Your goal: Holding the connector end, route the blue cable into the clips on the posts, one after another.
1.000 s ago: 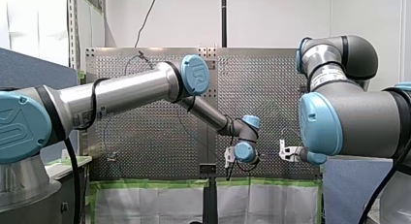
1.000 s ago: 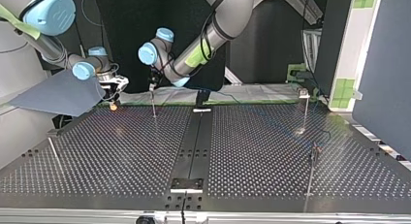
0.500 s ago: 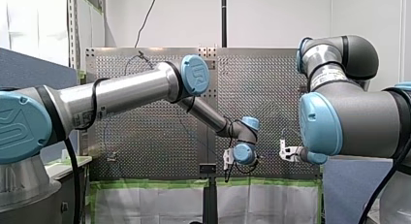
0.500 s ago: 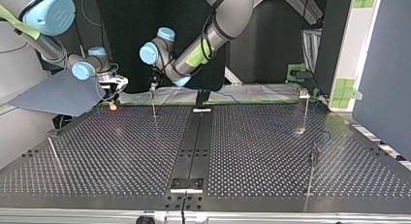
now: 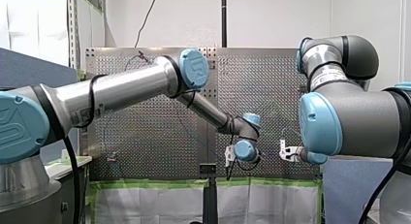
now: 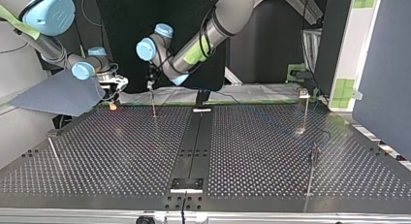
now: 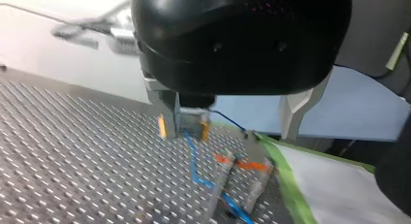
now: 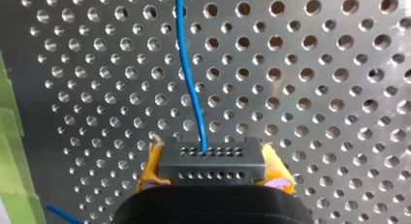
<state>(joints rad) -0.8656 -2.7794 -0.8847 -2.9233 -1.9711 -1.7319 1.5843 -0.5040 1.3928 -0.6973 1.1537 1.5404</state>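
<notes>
In the top view a leaning post [image 6: 53,153] stands at eight o'clock on the perforated table [image 6: 121,156]. Up at ten o'clock my right arm comes in. My right hand [image 8: 212,168] is closed on the dark connector [image 8: 212,155], with the yellow pads [image 8: 151,168] pressed against its two sides. The blue cable [image 8: 186,64] leaves the middle of the connector and runs off over the table ahead of that hand, toward twelve o'clock in the right wrist view. Next along, at about eleven o'clock in the top view, my left hand [image 7: 230,132] hangs just above an upright post [image 6: 153,104]. Its metal fingers [image 7: 294,112] stand wide apart with nothing held between them. In the left wrist view the cable drops from my right hand and zigzags across the table toward six o'clock. Further right in the top view, at two o'clock, stands a clip post [image 6: 304,110] with a small clip on its top, and at four o'clock a near post [image 6: 312,170]. Whether the cable sits in any clip I cannot tell
</notes>
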